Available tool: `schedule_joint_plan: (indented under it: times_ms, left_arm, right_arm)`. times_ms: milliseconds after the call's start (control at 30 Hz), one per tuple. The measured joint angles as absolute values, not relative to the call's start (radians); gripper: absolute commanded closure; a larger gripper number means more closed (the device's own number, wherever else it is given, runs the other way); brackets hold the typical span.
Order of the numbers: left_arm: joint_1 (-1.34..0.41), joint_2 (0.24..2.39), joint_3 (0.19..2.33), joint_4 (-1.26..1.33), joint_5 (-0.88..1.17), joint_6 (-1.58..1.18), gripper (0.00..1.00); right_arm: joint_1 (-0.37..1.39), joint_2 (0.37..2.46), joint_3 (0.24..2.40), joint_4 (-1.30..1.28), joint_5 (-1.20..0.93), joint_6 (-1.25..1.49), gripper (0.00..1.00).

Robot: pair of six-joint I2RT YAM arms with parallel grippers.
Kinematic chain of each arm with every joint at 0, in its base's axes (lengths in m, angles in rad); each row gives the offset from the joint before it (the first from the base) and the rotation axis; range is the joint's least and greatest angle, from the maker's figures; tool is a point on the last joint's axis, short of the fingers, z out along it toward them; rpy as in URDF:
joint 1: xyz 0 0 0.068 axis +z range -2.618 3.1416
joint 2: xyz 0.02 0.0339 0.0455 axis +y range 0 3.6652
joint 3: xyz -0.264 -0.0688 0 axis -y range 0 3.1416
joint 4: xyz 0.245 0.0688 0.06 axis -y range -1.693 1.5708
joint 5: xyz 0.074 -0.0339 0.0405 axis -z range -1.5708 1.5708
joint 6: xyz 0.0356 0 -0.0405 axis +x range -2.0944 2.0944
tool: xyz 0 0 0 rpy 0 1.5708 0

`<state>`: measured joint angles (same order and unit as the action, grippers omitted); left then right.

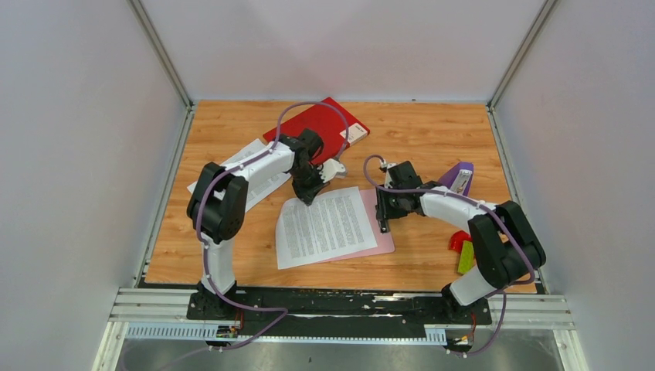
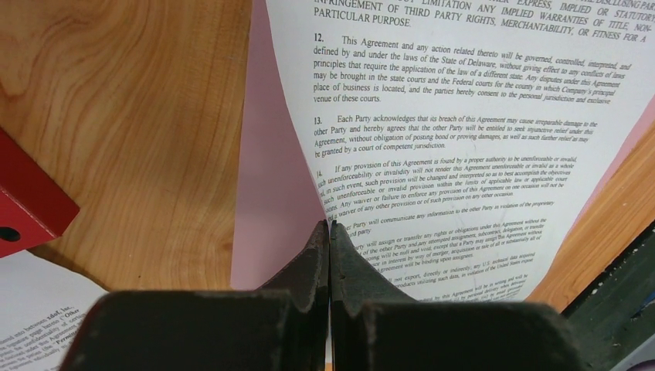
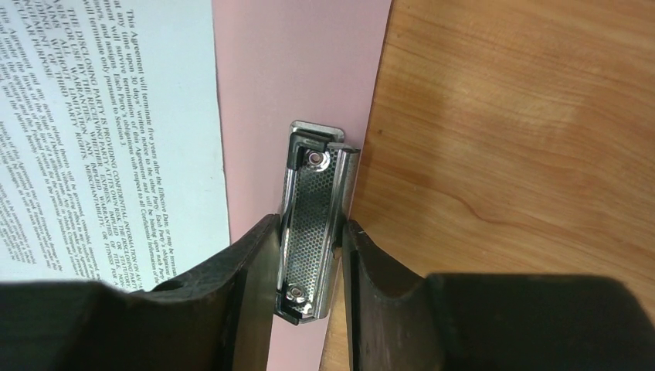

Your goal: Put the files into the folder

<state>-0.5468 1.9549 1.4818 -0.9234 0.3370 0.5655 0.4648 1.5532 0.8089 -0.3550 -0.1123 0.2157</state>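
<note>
The red folder [image 1: 324, 124] lies shut at the back of the table, and its corner [image 2: 27, 205] shows in the left wrist view. One printed file sheet [image 1: 324, 226] rests on the pink clipboard [image 1: 378, 239]. My left gripper [image 2: 330, 226] is shut on that sheet's [image 2: 463, 154] far edge, which curls up off the pink board [image 2: 274, 178]. Another file sheet [image 1: 251, 166] lies under my left arm, by the folder. My right gripper [image 3: 309, 228] is shut on the clipboard's metal clip [image 3: 313, 209], one finger on each side of it.
A purple object [image 1: 459, 179] lies behind my right arm. A red piece [image 1: 461, 241] and a green piece [image 1: 466, 257] sit near the right edge of the table. Grey walls enclose the wooden table on three sides.
</note>
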Motion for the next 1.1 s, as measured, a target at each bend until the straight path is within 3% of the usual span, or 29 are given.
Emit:
schedule_joint_plan:
  times_ms: [1100]
  left_arm:
    - [-0.582,2.064,1.557,-0.901,0.319,0.476,1.0]
  right_arm:
    - [0.397,1.504,0.688,-0.168,-0.301,0.27,1.0]
